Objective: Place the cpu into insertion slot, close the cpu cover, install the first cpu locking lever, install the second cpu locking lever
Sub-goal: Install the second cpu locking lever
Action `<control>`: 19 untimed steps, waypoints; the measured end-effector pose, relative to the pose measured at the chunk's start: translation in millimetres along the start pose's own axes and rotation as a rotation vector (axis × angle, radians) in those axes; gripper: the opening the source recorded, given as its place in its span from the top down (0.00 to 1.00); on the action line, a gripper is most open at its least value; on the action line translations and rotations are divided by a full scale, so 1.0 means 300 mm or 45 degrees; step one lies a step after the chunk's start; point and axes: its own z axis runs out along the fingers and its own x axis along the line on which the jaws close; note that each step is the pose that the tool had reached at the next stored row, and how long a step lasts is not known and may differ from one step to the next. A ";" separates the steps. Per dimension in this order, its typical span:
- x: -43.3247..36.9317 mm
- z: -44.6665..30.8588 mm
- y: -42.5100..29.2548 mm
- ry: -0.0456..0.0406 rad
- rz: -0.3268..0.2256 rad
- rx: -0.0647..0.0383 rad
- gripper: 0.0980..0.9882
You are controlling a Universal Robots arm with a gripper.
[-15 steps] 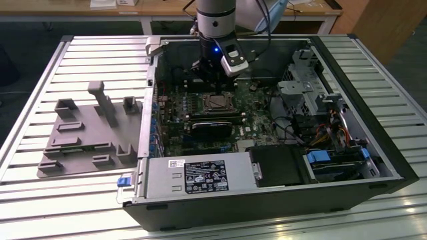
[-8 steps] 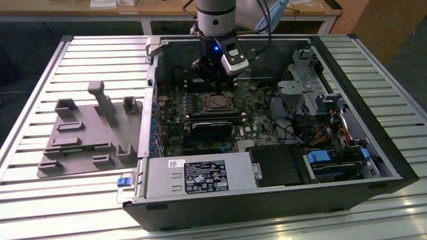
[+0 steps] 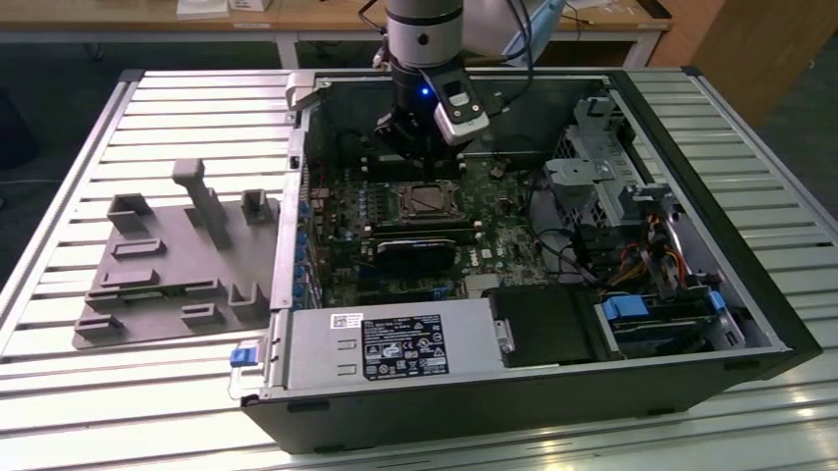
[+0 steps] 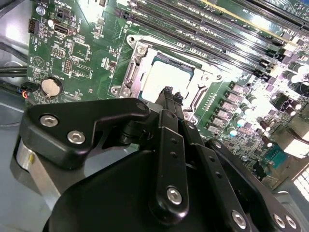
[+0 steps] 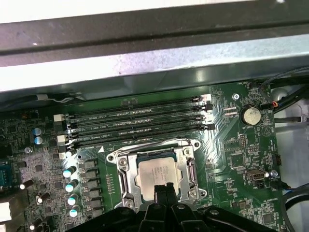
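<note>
Black jointed hand (image 4: pixel 166 92) sits closest to the lens in the second wrist view, fingers pinched together to one narrow tip, nothing between them. Tip is right over the near edge of the small flat square cpu w/ silvery-grey metal top (image 4: pixel 166 77), which lies seated in the square metal-rimmed insertion slot (image 4: pixel 133 72) on the green circuit board (image 4: pixel 72 53). Thin silver metal cpu cover frame (image 4: pixel 205 79) looks down around the chip; can't tell if either lever is latched.

First wrist view: same tip (image 5: pixel 163 189) at the cpu (image 5: pixel 157 171) edge. Long black memory slots (image 5: pixel 140 121) run just beyond the socket, capacitors (image 5: pixel 70 186) off to one side. Risk: tip sliding off the frame and scraping board parts.

Exterior view: hand (image 3: pixel 422 157) low inside the open black computer case (image 3: pixel 733 294); case walls near, room mostly upward.
</note>
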 end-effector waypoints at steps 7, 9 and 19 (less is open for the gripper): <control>-0.003 -0.002 -0.020 0.000 0.000 0.002 1.00; -0.005 -0.002 -0.028 0.000 0.000 0.002 1.00; -0.015 -0.001 -0.084 0.000 0.000 0.002 1.00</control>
